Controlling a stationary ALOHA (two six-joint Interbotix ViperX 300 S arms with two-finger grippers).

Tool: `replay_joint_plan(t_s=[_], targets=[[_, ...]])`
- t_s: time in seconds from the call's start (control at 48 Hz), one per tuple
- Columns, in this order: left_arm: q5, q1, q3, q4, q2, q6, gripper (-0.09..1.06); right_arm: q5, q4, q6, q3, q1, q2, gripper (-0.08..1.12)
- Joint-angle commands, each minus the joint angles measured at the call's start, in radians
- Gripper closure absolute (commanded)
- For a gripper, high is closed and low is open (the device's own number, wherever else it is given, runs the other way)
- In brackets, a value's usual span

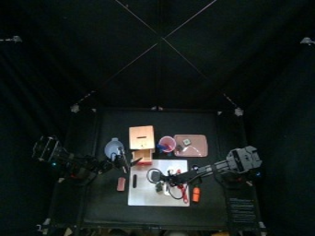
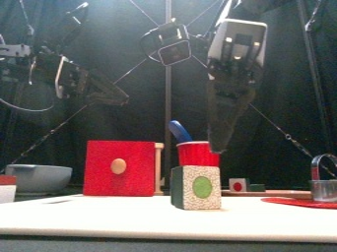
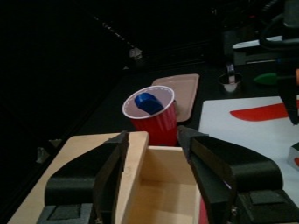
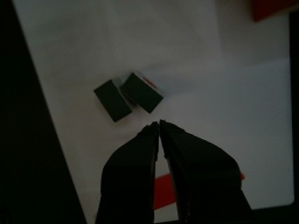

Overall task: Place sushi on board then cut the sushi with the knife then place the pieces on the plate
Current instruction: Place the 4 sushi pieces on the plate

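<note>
Two dark green sushi pieces (image 4: 128,94) lie side by side on the white cutting board (image 4: 211,79), just beyond my right gripper (image 4: 160,129). Its jaws are shut with nothing showing between the tips. A red patch (image 4: 173,188) lies on the board beneath them. In the front view one sushi piece (image 2: 198,187) stands upright with its green round face forward, and the right gripper (image 2: 219,138) hangs above it. The red cup (image 3: 155,114) holds a blue spoon (image 3: 145,101). My left gripper (image 3: 163,149) stands open over the wooden box (image 3: 140,188). The pink tray (image 1: 192,145) lies at the back right.
A blue-grey bowl (image 2: 37,177) sits at the left, beside the box's red drawer front (image 2: 118,167). A metal cup (image 2: 324,167) stands at the right behind a red knife (image 2: 301,202). An orange-red piece (image 1: 194,194) lies at the board's right side.
</note>
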Motion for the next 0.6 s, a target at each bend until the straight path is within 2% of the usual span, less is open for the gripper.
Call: replay_joint_plan(t_s=[0.021,0.271,0.438,0.604], targets=[[-0.005,0.003,-0.012,0.002,-0.005,0.000,0.11,0.038,0.034,-0.163,-0.031,-0.014,-0.015,0.52],[-0.005,0.014,-0.021,0.002,-0.009,-0.002,0.11,0.293,0.074,-0.413,-0.238,-0.020,0.123,0.51],[-0.005,0.015,-0.028,0.000,-0.011,-0.002,0.11,0.347,0.183,-0.509,-0.327,-0.025,0.169,0.44],[-0.005,0.017,-0.029,0.000,-0.011,-0.002,0.11,0.350,0.178,-0.523,-0.348,-0.021,0.196,0.34]])
